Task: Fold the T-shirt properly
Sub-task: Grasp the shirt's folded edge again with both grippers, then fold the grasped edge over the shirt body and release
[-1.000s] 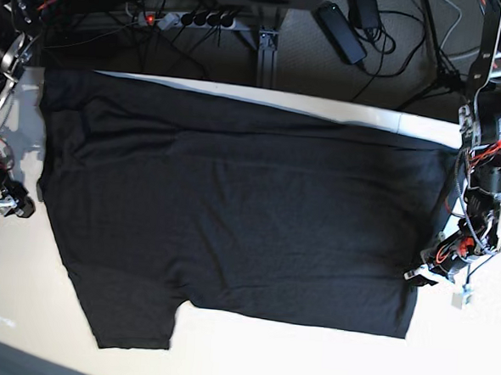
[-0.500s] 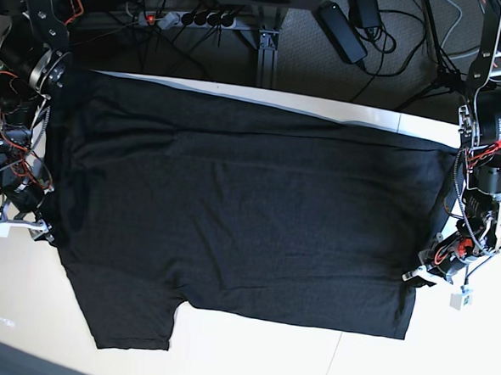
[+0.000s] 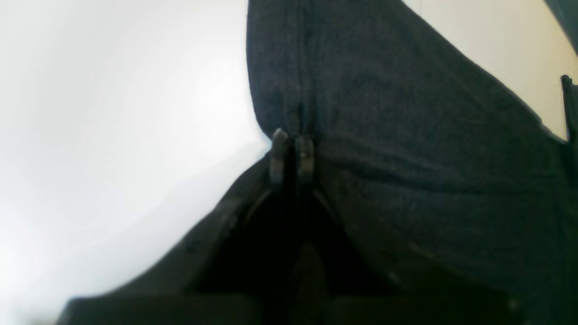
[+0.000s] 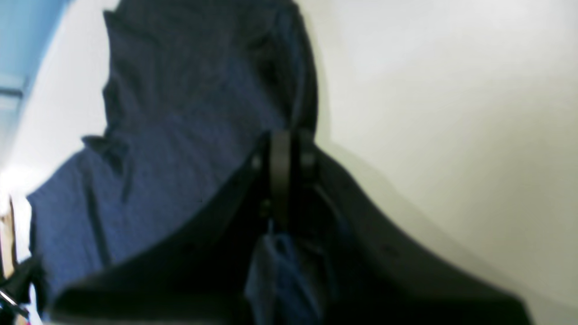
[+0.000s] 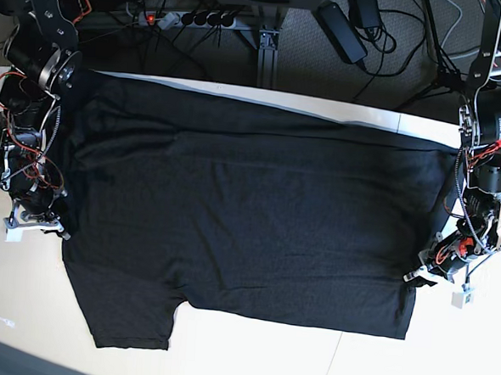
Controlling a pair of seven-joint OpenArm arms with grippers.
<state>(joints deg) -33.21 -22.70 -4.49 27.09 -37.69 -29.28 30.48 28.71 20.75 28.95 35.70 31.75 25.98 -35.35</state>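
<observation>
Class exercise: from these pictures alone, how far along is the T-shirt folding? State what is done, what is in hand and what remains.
Done: the T-shirt lies flat on the table, plain dark side up, with the far long side and its sleeve folded in over the body. In hand: the left gripper is shut on its edge, and the right gripper looks shut on the opposite edge. Left: folding in the near side with its sleeve, then the remaining folds.
</observation>
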